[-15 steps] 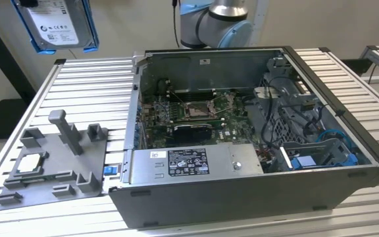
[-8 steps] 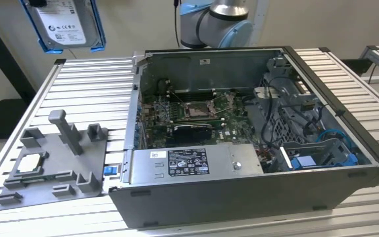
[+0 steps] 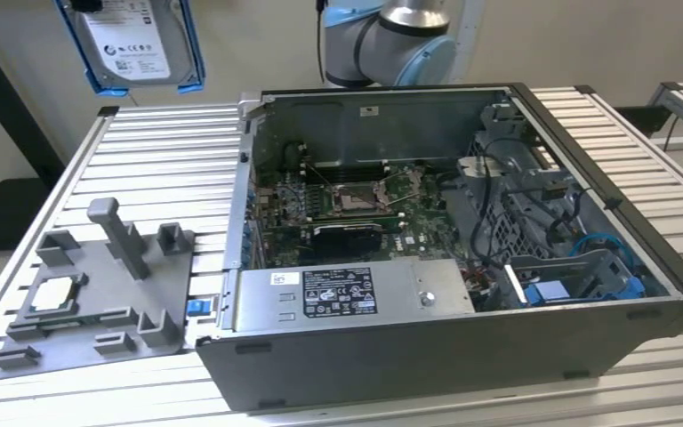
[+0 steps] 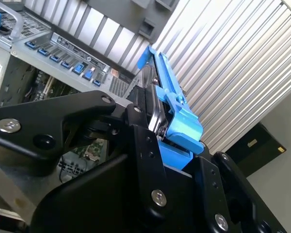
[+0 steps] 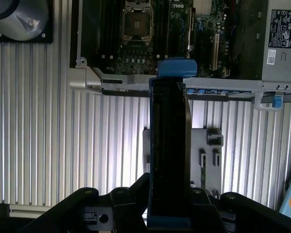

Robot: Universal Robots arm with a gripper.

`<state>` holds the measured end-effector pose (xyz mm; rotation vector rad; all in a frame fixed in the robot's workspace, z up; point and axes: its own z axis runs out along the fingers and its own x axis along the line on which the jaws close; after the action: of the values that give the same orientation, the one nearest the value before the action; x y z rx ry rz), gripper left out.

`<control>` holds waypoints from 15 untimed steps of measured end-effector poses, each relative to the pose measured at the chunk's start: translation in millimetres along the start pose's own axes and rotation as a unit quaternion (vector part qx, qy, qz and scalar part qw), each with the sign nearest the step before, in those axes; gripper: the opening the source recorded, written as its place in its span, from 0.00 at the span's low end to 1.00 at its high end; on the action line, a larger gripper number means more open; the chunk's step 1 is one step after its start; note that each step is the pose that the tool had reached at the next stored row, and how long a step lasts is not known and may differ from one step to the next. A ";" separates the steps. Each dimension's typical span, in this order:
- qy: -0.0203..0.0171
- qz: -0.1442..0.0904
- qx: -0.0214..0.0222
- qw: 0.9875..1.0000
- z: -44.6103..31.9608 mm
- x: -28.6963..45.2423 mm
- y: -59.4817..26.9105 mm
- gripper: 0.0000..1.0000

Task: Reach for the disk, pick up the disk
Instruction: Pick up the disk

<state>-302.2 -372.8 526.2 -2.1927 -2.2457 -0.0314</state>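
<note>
since the disk [image 3: 138, 44] sits between the jaws of the gripper [image 4: 157, 128], no gap separates the two: the black fingers [image 4: 141, 127] are closed onto it, one pressed against its metal side and the other bearing on the bright blue frame. in the first wrist view the disk is seen edge-on, its long axis running straight out from the gripper and its far end pointing toward the rim of the open computer case [image 3: 437, 356]. in the exterior view it hangs well above the slatted aluminium table [image 3: 164, 151], off the case's far corner toward the exterior view's left, upright with its white label facing the camera. it touches neither the case nor the grey fixture plate [image 3: 92, 294] that lies beside the case. the grasp looks firm and centred, so i judge the pick-up done.
</note>
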 end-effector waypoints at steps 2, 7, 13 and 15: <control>0.000 0.000 0.000 1.000 0.1 -0.1 3.7 0.00; 0.000 0.000 0.000 1.000 0.2 -0.3 12.7 0.00; 0.000 0.000 0.000 1.000 0.3 -0.6 23.2 0.00; 0.000 0.000 0.000 1.000 0.3 -0.6 26.7 0.00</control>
<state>-275.5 -372.8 526.2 -2.1922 -2.2452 -0.0303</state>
